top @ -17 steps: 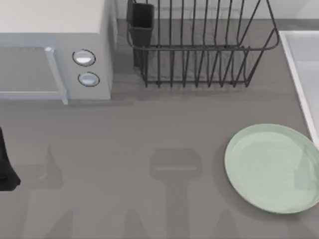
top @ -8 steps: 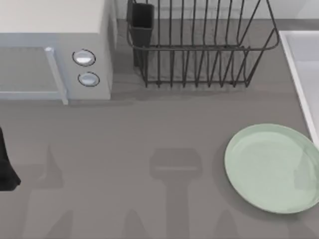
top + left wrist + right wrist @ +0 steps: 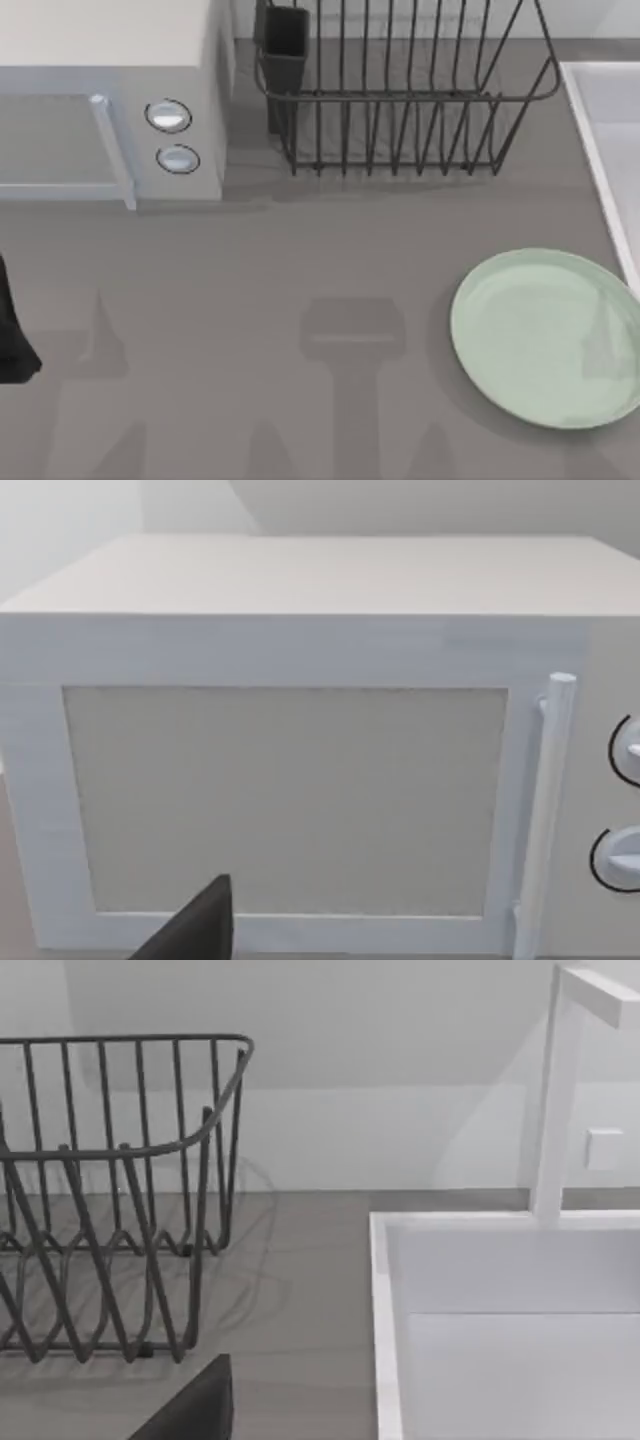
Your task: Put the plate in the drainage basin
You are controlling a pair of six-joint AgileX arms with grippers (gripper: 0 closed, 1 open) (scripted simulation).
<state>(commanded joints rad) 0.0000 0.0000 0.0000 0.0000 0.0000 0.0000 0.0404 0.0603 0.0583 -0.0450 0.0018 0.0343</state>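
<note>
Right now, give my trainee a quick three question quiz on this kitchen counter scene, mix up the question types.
1. True or false: the plate lies flat on the counter, outside the drainage basin.
2. Multiple choice: what stands at the top view's left? A) the microwave B) the dish rack C) a kettle
3. Fill in: in the right wrist view, a white ___ rises behind the basin.

Key: 1 true; 2 A; 3 faucet.

My top camera looks straight down; left wrist closely faces the microwave (image 3: pixel 300 770), right wrist the dish rack (image 3: pixel 110 1190), both shared overhead.
</note>
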